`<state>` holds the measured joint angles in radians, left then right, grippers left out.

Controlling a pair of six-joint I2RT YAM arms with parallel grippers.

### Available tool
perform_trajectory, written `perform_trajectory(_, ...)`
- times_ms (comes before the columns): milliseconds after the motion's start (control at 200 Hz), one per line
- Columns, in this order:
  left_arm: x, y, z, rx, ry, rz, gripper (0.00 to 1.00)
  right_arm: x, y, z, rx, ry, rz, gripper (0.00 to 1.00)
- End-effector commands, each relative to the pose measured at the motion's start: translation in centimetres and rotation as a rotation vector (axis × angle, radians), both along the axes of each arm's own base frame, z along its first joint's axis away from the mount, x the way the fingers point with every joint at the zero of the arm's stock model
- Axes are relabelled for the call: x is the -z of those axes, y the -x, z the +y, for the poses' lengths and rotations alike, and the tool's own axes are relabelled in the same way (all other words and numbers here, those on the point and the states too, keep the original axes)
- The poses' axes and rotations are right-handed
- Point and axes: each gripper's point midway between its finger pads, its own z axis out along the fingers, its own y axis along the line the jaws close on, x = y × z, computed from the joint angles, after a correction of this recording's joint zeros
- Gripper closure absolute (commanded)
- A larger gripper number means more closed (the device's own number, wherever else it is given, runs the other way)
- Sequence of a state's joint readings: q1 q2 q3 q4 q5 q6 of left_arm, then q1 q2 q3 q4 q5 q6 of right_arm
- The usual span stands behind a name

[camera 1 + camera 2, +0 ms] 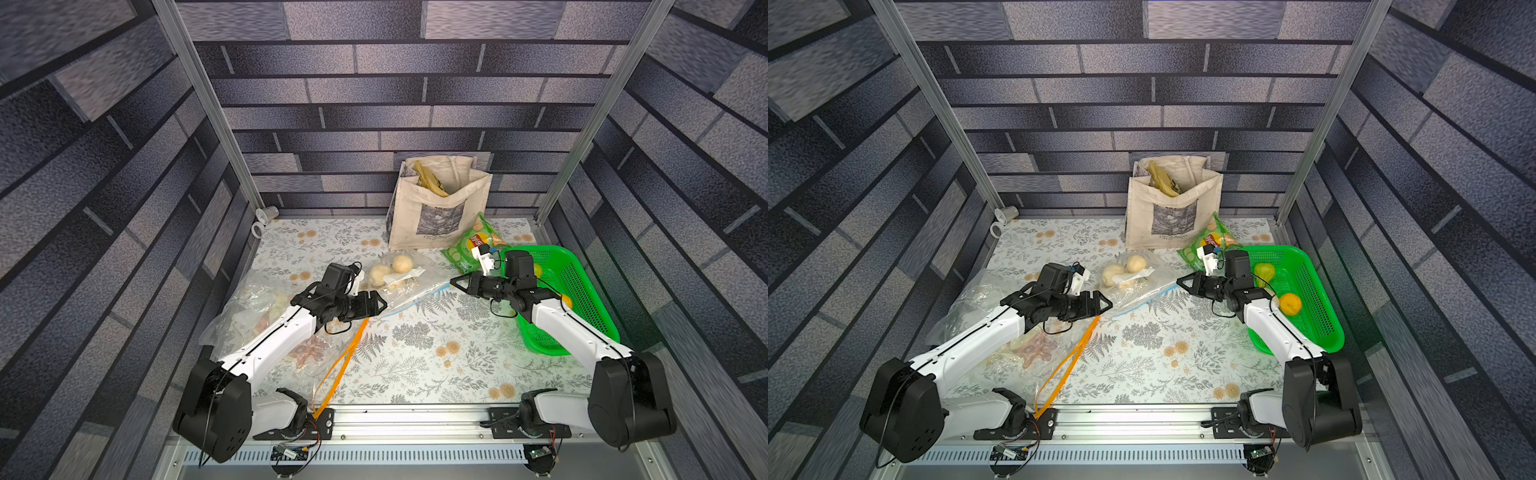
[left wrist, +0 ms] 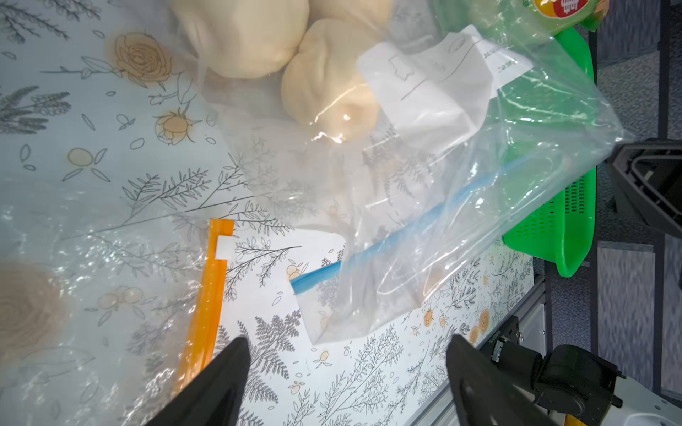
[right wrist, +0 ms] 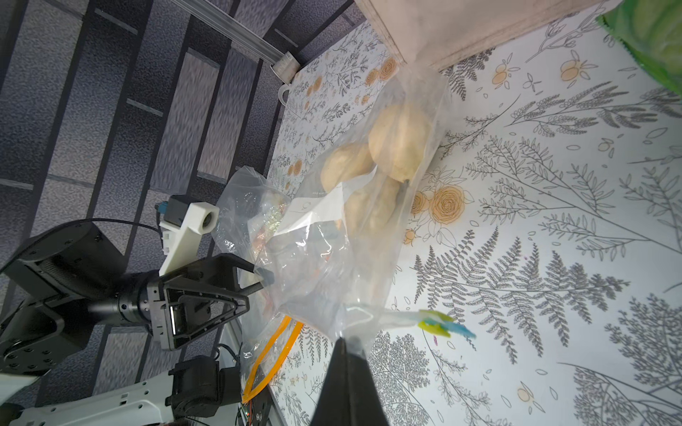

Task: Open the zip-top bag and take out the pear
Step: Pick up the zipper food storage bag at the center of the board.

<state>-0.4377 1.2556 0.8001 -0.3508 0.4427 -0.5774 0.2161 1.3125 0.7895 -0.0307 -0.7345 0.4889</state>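
The clear zip-top bag (image 1: 409,286) (image 1: 1142,289) lies mid-table with its blue zip strip (image 2: 387,236) toward the front. Inside are pale beige pears (image 1: 401,263) (image 1: 1136,263) (image 2: 328,92) (image 3: 400,138) and a white paper slip (image 2: 435,85). My right gripper (image 1: 453,282) (image 1: 1179,281) (image 3: 341,341) is shut on the bag's rim (image 3: 354,321), lifting that end a little. My left gripper (image 1: 383,305) (image 1: 1108,304) (image 2: 348,343) is open just short of the bag's near corner (image 2: 321,324), with only tablecloth between its fingers.
A second clear bag with an orange zip (image 1: 340,365) lies under the left arm. At the back stand a canvas tote (image 1: 436,208) and a green chips packet (image 1: 473,245). The green basket (image 1: 582,299) at right holds a green pear (image 1: 1264,272) and an orange (image 1: 1290,304).
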Motion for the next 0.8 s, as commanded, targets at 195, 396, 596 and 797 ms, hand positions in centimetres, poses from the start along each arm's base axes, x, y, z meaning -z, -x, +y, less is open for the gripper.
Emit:
perform_trajectory(195, -0.3, -1.3, -1.7, -0.002, 0.13, -0.032, 0.15, -1.5, -1.2, 1.3, -0.009, -0.043, -0.022, 1.0)
perform_trajectory(396, 0.0, -2.5, -2.1, 0.039, 0.106, -0.095, 0.28, -2.0, -1.5, 1.5, -0.011, -0.056, -0.027, 1.0)
perform_trajectory(596, -2.2, -3.9, -1.9, 0.047, 0.1, -0.21, 0.77, -2.2, -1.6, 1.6, -0.026, -0.042, -0.025, 1.0)
perform_trajectory(797, -4.6, -5.1, 0.1, 0.004, 0.091, -0.276, 0.96, -1.3, -1.2, 0.9, -0.061, 0.08, -0.033, 0.54)
